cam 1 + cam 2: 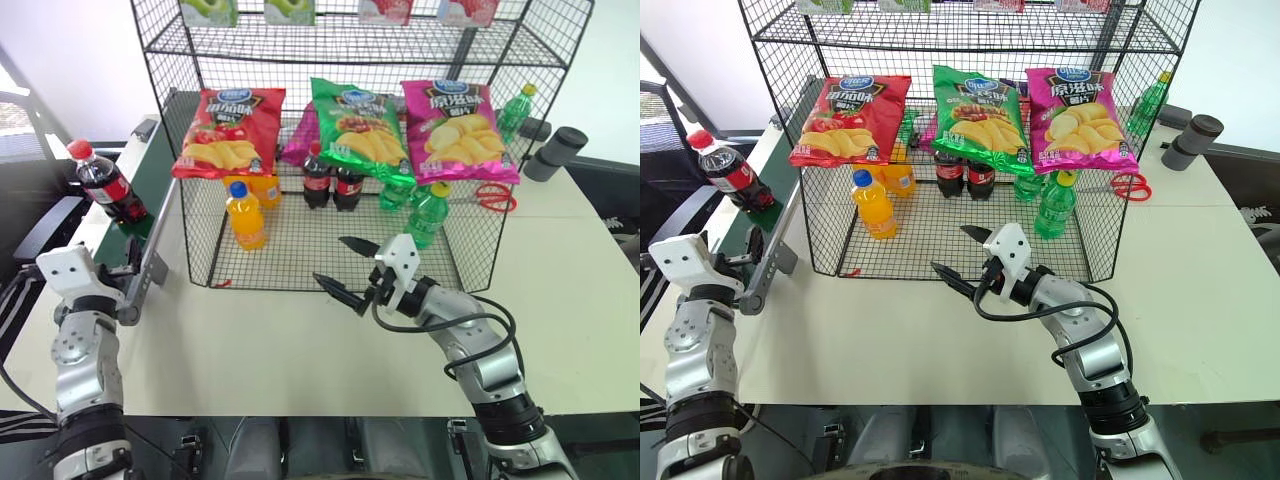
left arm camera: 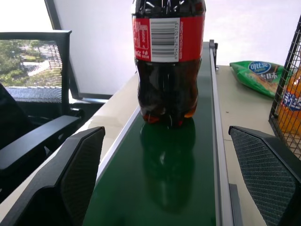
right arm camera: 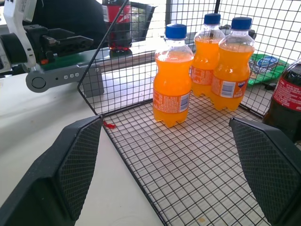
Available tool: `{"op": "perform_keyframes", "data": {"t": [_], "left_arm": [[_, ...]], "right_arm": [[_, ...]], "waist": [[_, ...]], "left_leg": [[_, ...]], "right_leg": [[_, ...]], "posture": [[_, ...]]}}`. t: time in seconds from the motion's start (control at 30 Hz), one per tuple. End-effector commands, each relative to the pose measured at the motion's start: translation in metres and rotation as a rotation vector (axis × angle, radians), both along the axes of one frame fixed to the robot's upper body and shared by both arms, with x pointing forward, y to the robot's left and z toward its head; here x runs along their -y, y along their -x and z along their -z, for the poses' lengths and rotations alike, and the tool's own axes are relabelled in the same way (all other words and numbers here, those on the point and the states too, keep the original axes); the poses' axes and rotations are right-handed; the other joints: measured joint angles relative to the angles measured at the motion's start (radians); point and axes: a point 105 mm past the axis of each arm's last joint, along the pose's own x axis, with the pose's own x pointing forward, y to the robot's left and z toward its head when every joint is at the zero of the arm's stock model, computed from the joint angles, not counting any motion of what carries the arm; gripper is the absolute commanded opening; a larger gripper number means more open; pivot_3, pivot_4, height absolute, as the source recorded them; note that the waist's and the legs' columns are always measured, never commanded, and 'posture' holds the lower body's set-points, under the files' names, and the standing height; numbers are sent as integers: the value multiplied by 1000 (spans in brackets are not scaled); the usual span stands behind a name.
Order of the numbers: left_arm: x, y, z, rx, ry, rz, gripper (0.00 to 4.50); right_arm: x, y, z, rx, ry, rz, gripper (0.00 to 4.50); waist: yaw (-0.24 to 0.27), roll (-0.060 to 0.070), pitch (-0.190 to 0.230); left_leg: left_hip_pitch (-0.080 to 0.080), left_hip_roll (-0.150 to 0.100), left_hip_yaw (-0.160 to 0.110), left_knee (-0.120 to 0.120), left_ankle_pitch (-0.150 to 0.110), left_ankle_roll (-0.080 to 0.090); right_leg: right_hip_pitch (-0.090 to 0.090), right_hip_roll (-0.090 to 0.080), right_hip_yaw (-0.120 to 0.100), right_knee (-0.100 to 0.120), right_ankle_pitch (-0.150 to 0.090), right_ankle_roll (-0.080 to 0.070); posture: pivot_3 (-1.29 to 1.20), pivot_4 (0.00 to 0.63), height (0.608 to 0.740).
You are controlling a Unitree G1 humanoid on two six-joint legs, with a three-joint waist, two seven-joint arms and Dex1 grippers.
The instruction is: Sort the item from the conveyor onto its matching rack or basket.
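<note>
I'm seeing the left gripper (image 2: 164, 183) standing wide open over the conveyor (image 2: 188, 179), gripping nothing; the cola bottle (image 1: 105, 185) is standing upright on the belt at its twelve o'clock, clear of both fingers. The right gripper (image 1: 345, 268) is also spread fully, empty, pointing into the rack's mesh tray (image 1: 300, 262). The tray is holding orange-drink bottles (image 3: 171, 75) at ten o'clock, cola bottles (image 1: 330, 180) behind and green bottles (image 1: 428, 212) at two o'clock.

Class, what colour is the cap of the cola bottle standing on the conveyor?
Red. The cola bottle's cap shows best in the left eye view.
</note>
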Motion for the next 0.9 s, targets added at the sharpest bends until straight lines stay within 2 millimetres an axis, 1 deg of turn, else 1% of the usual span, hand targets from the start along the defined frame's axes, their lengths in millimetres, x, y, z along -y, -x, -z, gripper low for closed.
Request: {"op": "perform_keyframes", "data": {"t": [0.03,0.53,0.83,0.9], "left_arm": [[-7,5,-14,43,-16,-25,4500],[-8,7,-15,42,-19,-44,4500],[-15,11,-16,42,-34,-90,4500],[-15,11,-16,42,-31,-89,3962]], "right_arm": [[-3,3,-8,36,-19,-13,4468],[-3,3,-6,33,-17,-18,4468],[-4,4,-5,28,-14,-24,4468],[-4,4,-5,28,-14,-24,4500]], "waist": [[0,0,0],[0,0,0],[0,0,0],[0,0,0]], "left_leg": [[0,0,0,0,0,0],[0,0,0,0,0,0],[0,0,0,0,0,0],[0,0,0,0,0,0]], "right_leg": [[0,0,0,0,0,0],[0,0,0,0,0,0],[0,-1,0,0,0,0],[0,-1,0,0,0,0]], "posture": [[0,150,740],[0,150,740],[0,150,740],[0,150,740]]}}
